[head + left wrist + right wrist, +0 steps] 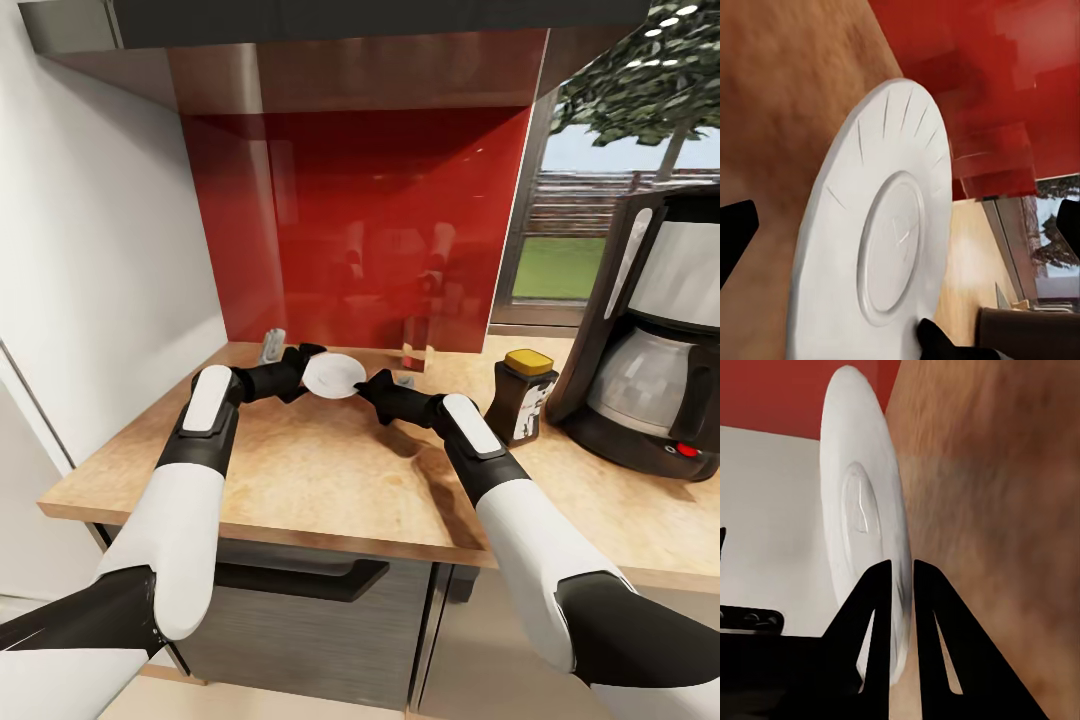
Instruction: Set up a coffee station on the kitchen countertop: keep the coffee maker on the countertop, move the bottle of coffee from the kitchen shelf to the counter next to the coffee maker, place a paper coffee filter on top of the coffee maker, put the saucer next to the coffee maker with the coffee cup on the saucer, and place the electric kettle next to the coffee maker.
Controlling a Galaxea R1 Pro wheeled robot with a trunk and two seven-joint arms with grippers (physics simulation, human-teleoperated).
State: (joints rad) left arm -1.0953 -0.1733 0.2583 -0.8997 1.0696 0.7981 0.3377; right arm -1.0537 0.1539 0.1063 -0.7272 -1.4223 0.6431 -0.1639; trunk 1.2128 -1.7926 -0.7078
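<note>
Held the saucer (334, 375) roughly flat above the worktop (330, 480), close in front of the red backsplash (360, 230), with both arms reaching in from either side. Pinched its rim in the right gripper (900, 585), jaws closed on it, one black finger (877, 607) against each face of the white disc. Kept the saucer clear of the wood grain below, lying nearly level, its ribbed border and raised centre ring facing the left wrist camera.

Had the left gripper (298, 362) at the opposite edge of the saucer, jaws spread wide, the fingertips (735, 232) showing far apart at the two sides of the left wrist view with the disc between them. Could not tell whether either of those fingers touched the rim. Caught one dark fingertip of the right gripper at the saucer's lower edge in that same view.

Had the bottle of coffee (522, 395) upright on the worktop to the robot's right of the saucer, dark glass under a yellow lid, just beside the coffee maker (650, 330). Found the coffee maker on the worktop too, black body, glass carafe in place, red switch at its base, set before a window (600, 200) with grass and a tree beyond.

Noticed a small grey object (270, 345) against the backsplash behind the left gripper, too indistinct to identify.
</note>
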